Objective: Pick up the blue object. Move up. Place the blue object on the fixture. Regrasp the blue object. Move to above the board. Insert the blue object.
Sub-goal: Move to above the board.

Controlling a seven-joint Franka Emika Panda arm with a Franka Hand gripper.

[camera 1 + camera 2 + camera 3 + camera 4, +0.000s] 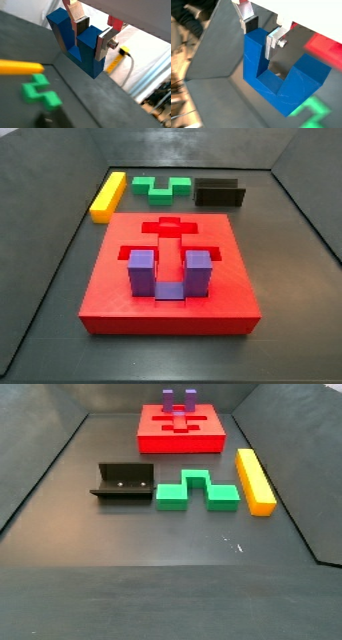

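Your gripper (91, 31) rides high, out of both side views, its silver fingers (273, 44) pinching one prong of the dark royal-blue plastic U-shaped block (278, 75). Below lie the yellow bar (254, 480), the green notched block (198, 491), the empty black fixture (123, 485) awaiting the block, and the red board (181, 429).

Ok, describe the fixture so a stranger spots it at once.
Beside the red board, three pieces lie in a row. The fixture sits at one end, beside the green block: the only black one, L-shaped. The gripper, above the floor in a wrist view, holds the blue object.
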